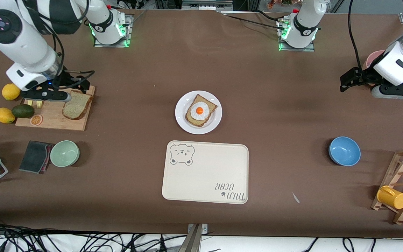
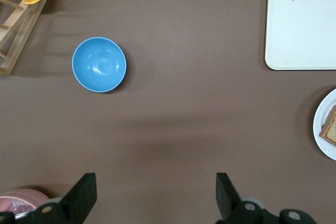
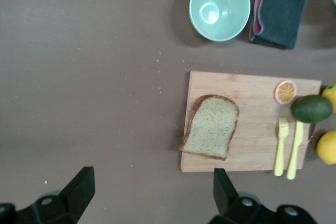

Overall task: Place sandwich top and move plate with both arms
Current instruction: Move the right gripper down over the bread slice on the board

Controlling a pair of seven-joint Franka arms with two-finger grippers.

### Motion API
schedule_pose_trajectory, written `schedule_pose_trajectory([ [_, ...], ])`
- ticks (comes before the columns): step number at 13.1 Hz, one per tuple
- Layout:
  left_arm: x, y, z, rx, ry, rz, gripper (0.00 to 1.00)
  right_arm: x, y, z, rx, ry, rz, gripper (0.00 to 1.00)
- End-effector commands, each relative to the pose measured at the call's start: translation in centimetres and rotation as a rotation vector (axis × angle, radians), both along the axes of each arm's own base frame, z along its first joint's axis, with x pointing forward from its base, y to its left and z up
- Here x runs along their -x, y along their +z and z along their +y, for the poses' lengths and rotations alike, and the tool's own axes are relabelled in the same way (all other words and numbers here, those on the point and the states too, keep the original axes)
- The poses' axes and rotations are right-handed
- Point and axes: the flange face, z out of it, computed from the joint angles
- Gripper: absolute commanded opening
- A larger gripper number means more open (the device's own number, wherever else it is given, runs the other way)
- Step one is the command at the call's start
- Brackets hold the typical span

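The right gripper's (image 3: 149, 195) fingers (image 3: 79, 190) stand spread wide with nothing between them, over the table (image 1: 275, 115) at the edge of the wooden cutting board (image 1: 52, 117). The sandwich top (image 1: 76, 105) lies flat on that board, at the 3 o'clock end as the front view shows it, untouched. An orange slice (image 1: 36, 120), a yellow fork (image 3: 281, 145) and knife (image 3: 295, 148) share the board, with an avocado (image 1: 23, 111) at its 9 o'clock edge. The left gripper's (image 2: 155, 195) fingers (image 2: 84, 192) are likewise spread and empty, and that arm waits over bare table near a pink dish (image 2: 21, 200). The plate (image 1: 182, 120) sits mid-table bearing the egg-topped slice (image 1: 200, 110), with the bear tray (image 1: 205, 173) at its 6 o'clock and a blue bowl (image 1: 344, 151) toward the left arm's end.
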Motion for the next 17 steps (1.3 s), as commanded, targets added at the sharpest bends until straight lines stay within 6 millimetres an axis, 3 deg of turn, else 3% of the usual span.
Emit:
schedule_pose_trajectory([
  [1,0.1,0.3,0.1,0.012,0.007,0.006,1.0,2.1,-3.9,0.4,0.062,-0.01,-0.036,1.0],
  [4,0.1,0.3,0.1,0.012,0.007,0.006,1.0,2.7,-5.0,1.4,0.121,0.044,-0.044,1.0],
  [11,0.1,0.3,0.1,0.012,0.007,0.006,1.0,3.6,-9.7,0.9,0.168,0.083,-0.019,1.0],
  [17,0.1,0.3,0.1,0.011,0.007,0.005,1.0,2.4,-16.8,0.4,0.287,-0.044,-0.037,0.99],
])
